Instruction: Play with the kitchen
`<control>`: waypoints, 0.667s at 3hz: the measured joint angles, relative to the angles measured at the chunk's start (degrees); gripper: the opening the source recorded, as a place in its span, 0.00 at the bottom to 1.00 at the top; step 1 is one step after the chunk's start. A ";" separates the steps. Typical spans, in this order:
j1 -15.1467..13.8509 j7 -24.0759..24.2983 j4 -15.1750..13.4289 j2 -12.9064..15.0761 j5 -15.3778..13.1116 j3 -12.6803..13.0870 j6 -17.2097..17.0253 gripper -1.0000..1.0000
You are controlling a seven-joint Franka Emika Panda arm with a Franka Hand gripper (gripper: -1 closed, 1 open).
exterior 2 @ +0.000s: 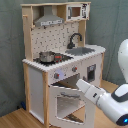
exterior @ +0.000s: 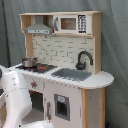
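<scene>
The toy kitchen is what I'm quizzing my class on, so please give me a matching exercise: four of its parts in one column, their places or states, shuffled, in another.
Column one:
1. steel pot
2. microwave
3. oven door
4. black faucet

Column two:
A. swung open sideways at the front
B. on the stovetop, under the range hood
C. behind the grey sink, against the tiled back wall
D. on the top shelf, beside the hood

Pairs: 1-B, 2-D, 3-A, 4-C
</scene>
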 joint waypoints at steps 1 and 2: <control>0.85 4.67 -0.19 1.52 -3.36 -2.44 0.06 1.00; 0.92 10.38 -0.62 3.24 -5.64 -3.68 -0.27 1.00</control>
